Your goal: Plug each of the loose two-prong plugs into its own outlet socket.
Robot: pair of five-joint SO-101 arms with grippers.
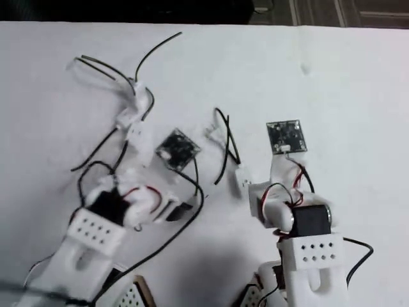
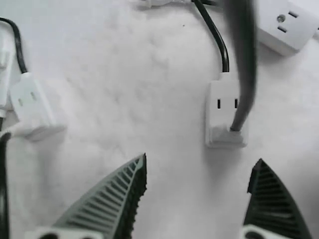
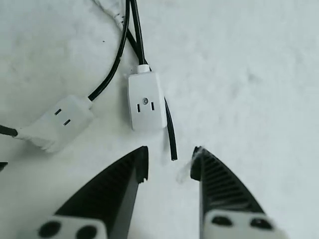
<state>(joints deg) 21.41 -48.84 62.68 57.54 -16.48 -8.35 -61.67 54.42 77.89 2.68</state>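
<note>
High view: far left there's a tangle of black cords [image 1: 108, 67] feeding a cluster of white blocks [image 1: 136, 131] just ahead of the left arm [image 1: 96, 230]. Left wrist view: the left gripper [image 2: 200, 163] is spread wide and holds nothing. It hangs over a two-slot socket [image 2: 225, 117], slots up, with a blurred dark cable [image 2: 244, 59] crossing it. A second slotted block [image 2: 30, 107] and a three-hole outlet [image 2: 286, 25] lie well apart from it. I can't make out prongs on anything, so I can't say which pieces are the plugs. Mid-table, a lone white block [image 1: 243, 179] lies just beside the right arm [image 1: 307, 236]. Right wrist view: the right gripper [image 3: 169, 155] is partly open and empty. A grounded socket [image 3: 145, 102] is just ahead of its tips, a slotted end piece [image 3: 62, 122] lies near that, and a loose cord end [image 3: 172, 149] runs between socket and tips. My read on handling: the bodies are light, hard, smooth plastic and will likely skid on the table [image 1: 358, 89]. The springy cords will tug and twist them. Pinch across the flat sides of a body, never the cord, and brace the socket with the other arm. For room, the left is cluttered with cords. The right half is open, with the far edge well away.
</note>
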